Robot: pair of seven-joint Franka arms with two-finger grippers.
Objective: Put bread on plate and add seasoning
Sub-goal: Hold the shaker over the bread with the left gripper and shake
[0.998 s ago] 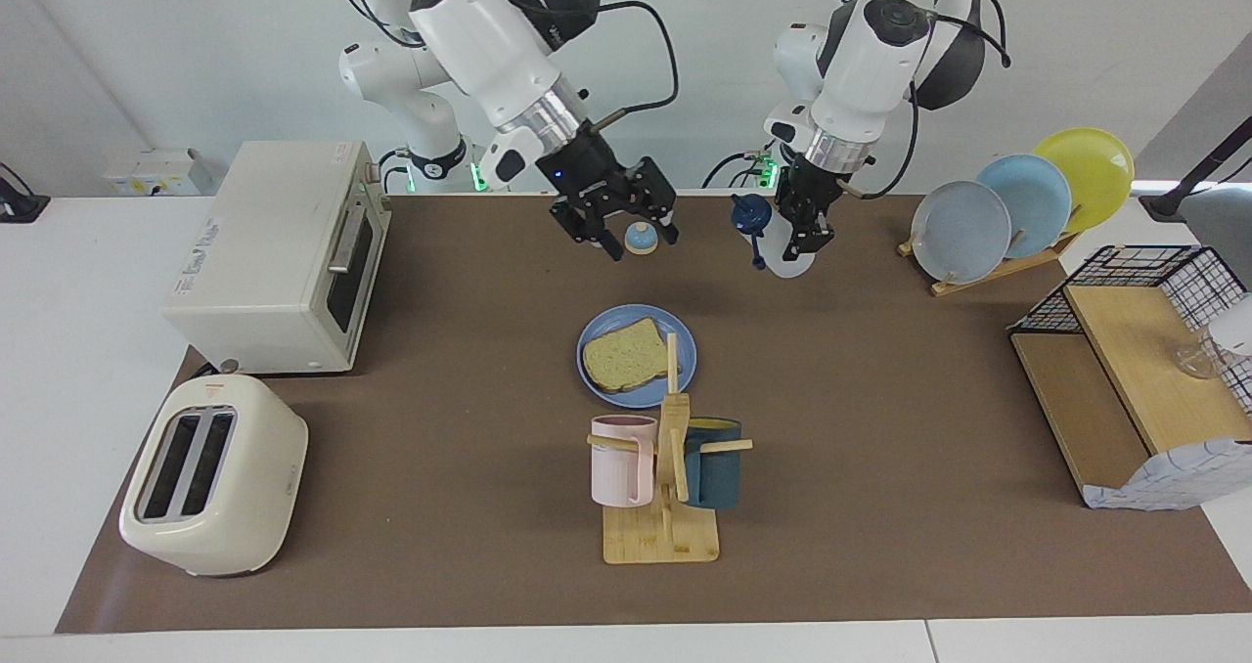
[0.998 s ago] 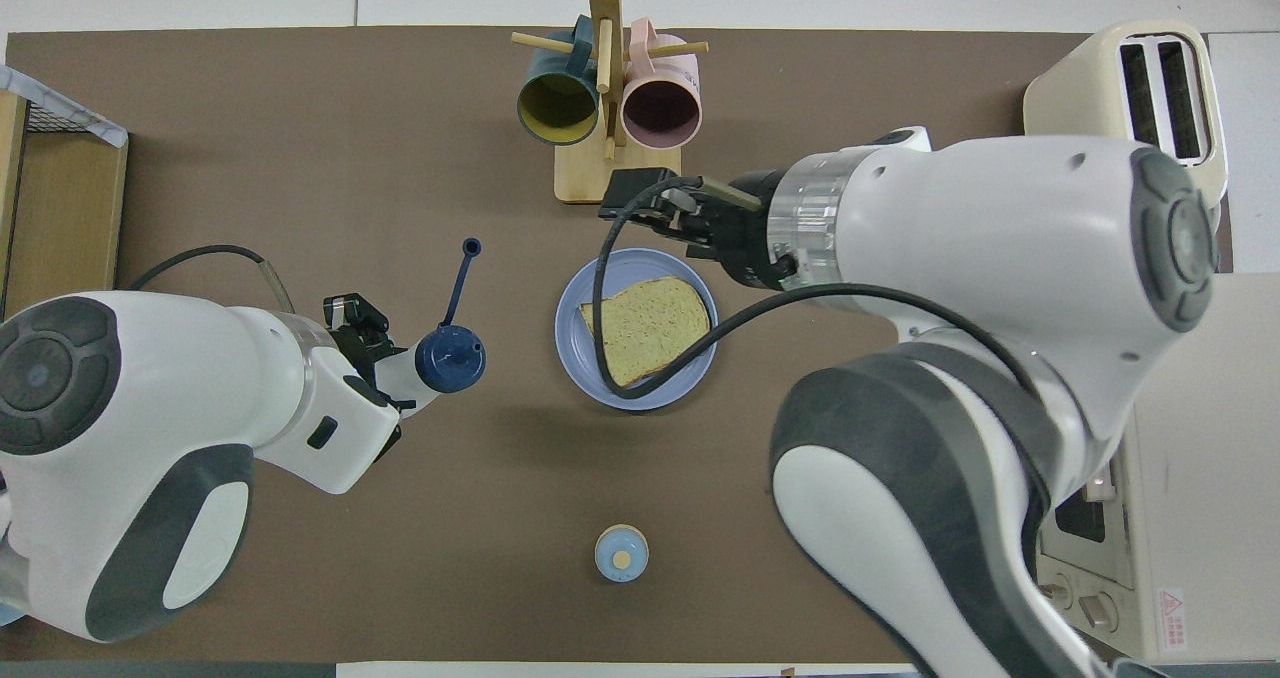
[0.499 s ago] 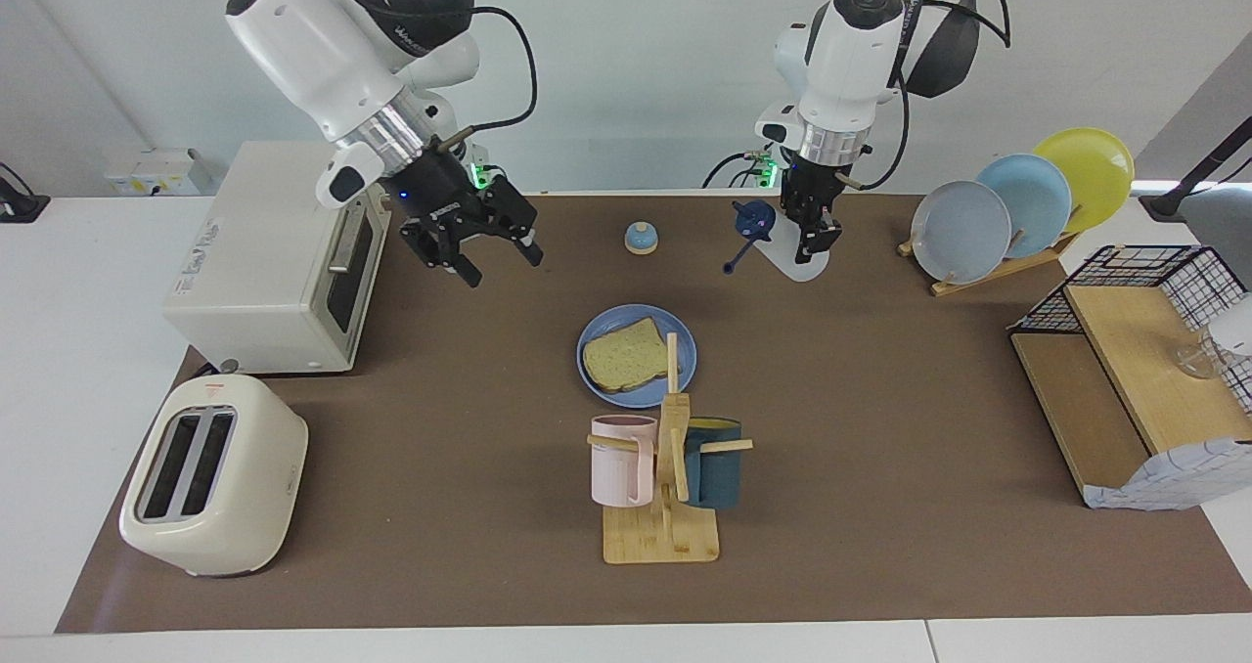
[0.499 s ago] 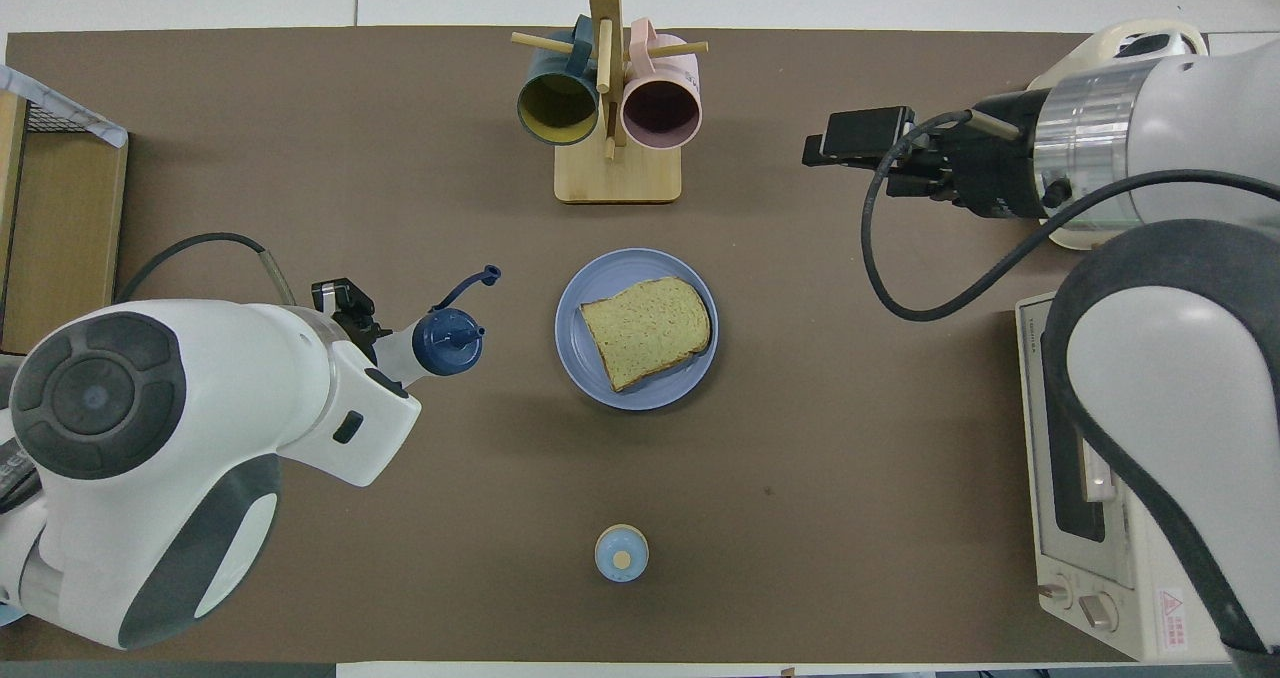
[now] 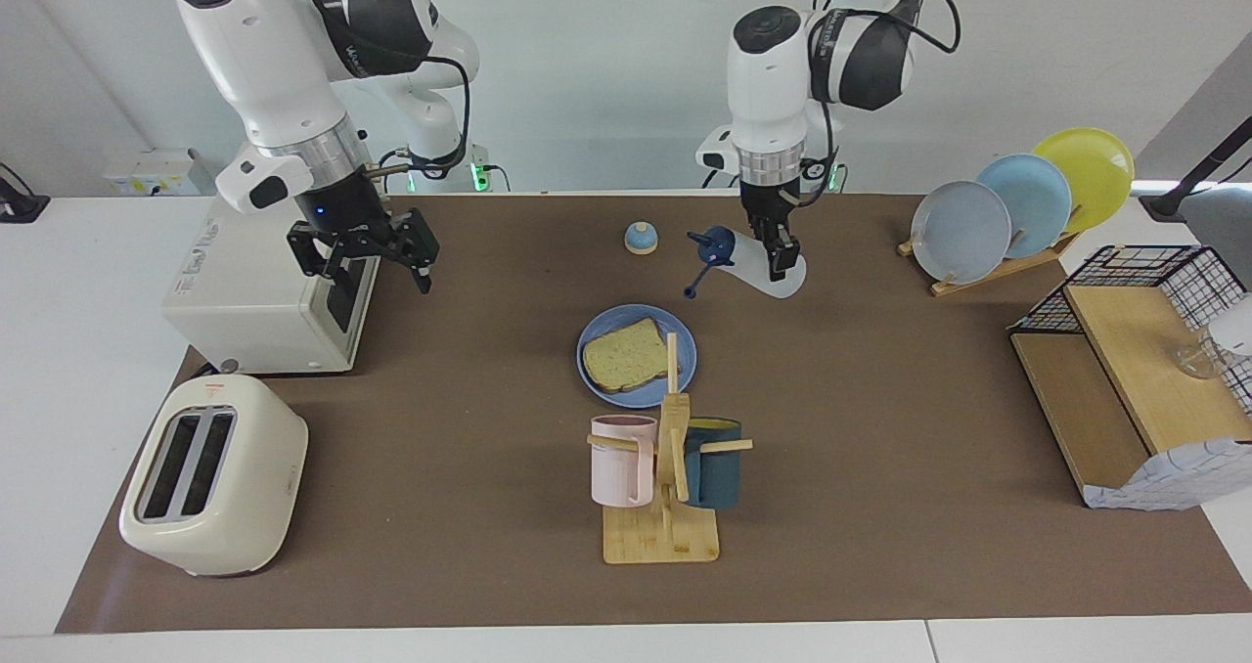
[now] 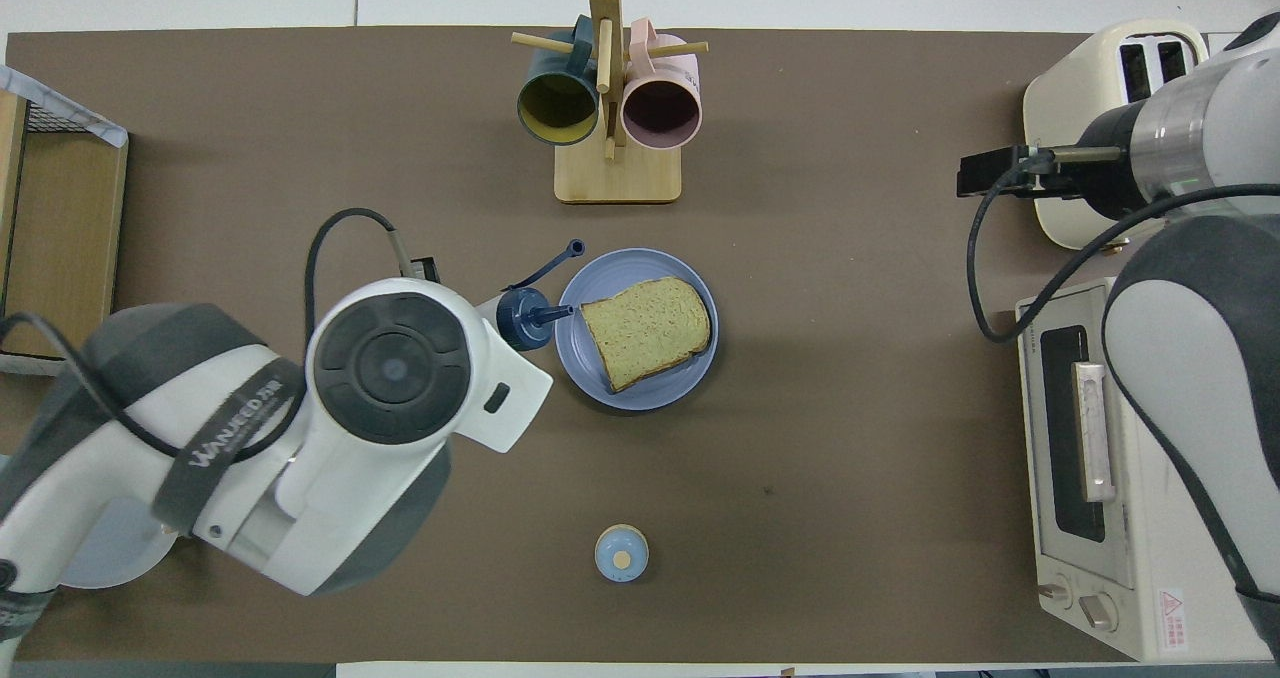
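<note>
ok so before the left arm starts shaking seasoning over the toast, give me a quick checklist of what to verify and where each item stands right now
1. Bread lies on the plate: ok.
2. Left gripper shut on the seasoning: ok.
3. Bottle tipped, its cap pointing toward the plate: ok.
4. Cap over the bread: not ok; in the overhead view it sits just outside the plate's rim, toward the left arm's end.
5. Cap's strap plug open and dangling: ok, though whether the spout is clear, cannot tell.
6. Right gripper out of the way: ok; it is open near the toaster, well off the plate.
</note>
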